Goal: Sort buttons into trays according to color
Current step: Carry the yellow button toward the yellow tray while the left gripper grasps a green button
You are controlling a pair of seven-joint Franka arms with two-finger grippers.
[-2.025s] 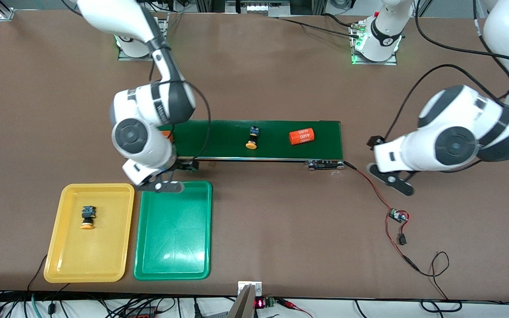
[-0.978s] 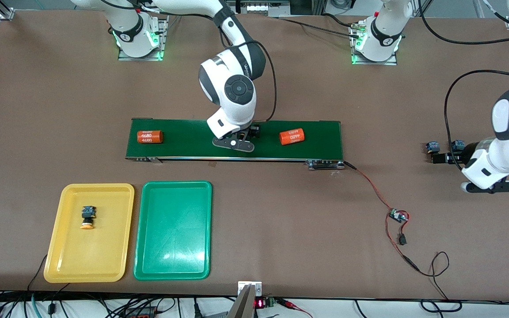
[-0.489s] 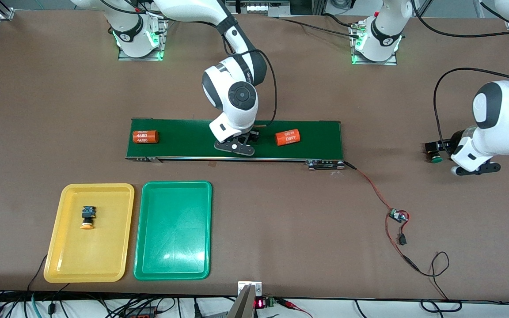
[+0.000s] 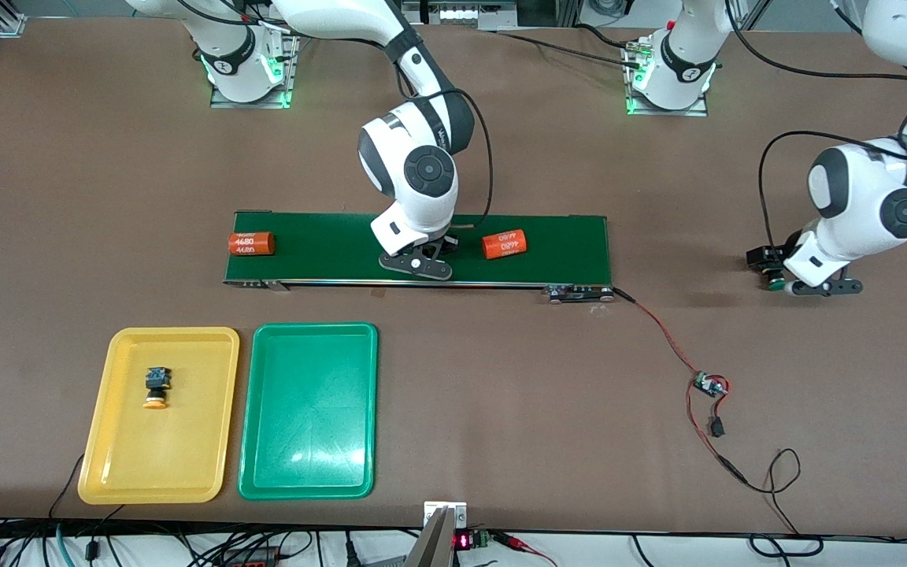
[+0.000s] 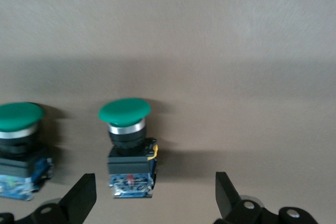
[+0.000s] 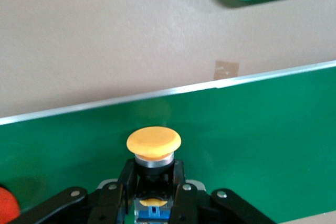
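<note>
On the belt [image 4: 564,244], right hand [image 6: 152,190] apparently clamps yellow button [image 6: 153,148].

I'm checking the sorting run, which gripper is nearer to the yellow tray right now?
Right. The right gripper is down on the conveyor belt, jaws shut on a yellow button, nearer the yellow tray than the left one. The left gripper sits at the left arm's end of the table, over green buttons.

Yellow button [image 6: 153,145] gripped; green buttons [image 5: 126,148] on their sides.
</note>
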